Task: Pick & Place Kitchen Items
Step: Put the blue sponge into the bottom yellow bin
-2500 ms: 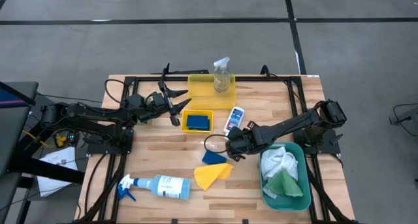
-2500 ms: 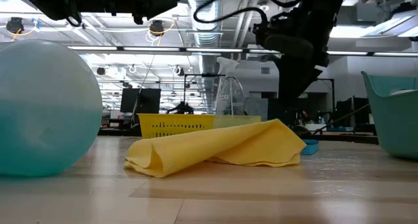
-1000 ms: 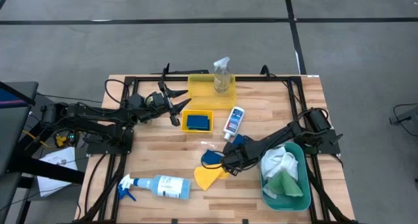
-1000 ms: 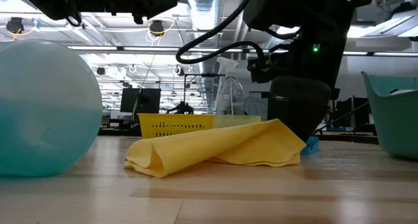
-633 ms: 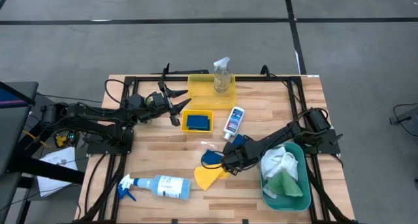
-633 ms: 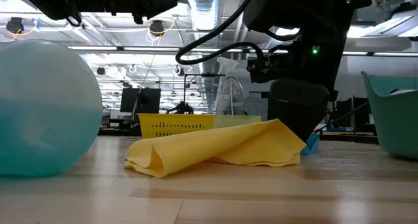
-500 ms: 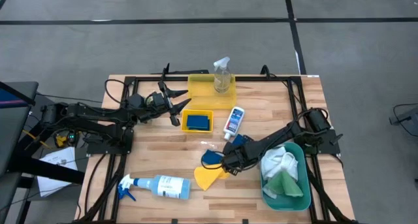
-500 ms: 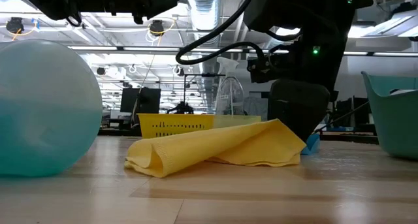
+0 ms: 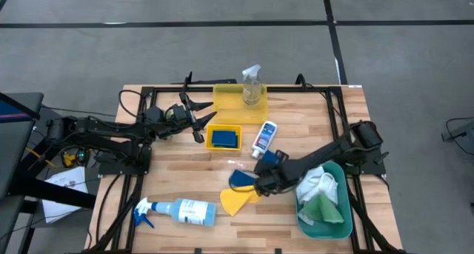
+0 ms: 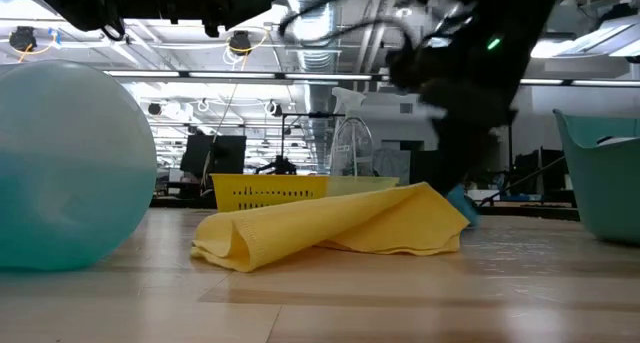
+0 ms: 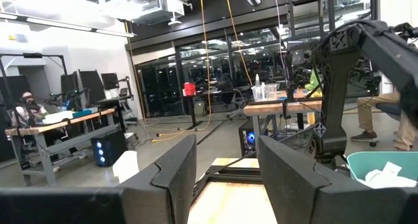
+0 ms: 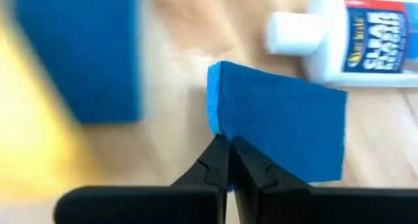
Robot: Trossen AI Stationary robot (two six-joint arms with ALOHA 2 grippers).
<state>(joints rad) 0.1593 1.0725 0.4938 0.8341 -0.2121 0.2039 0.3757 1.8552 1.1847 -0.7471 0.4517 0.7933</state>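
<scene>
A wooden table (image 9: 178, 172) stands on grey flooring, with an open workshop of benches and monitors beyond it in the low view.

Compared with half a second ago, the right arm has lifted and pulled slightly back toward the teal bin (image 9: 342, 218), and the thin blue sponge (image 12: 287, 129) has come up off the wood with it. The left arm has not moved.

The right gripper (image 12: 227, 160) has its fingers pressed together on the edge of that thin blue sponge, which hangs just above the bare wood and near the small white bottle (image 9: 265, 137). The left gripper (image 9: 198, 119) hovers beside the small yellow tray (image 9: 223, 127), its fingers partly apart and holding nothing.

Counted from the high view:
- 2 spray bottles: a clear one (image 9: 252, 85) upright in the large yellow tray (image 9: 226, 106), and a blue-white one (image 9: 181, 211) lying near the front edge.
- 1 small white bottle, lying flat.
- 3 blue sponges: 1 in the small yellow tray (image 9: 223, 139), 1 on the table beside the yellow cloth (image 9: 239, 178), 1 held.
- 3 cloths: 1 yellow on the table, 1 white (image 9: 318, 184) and 1 green (image 9: 322, 208) in the teal bin.
</scene>
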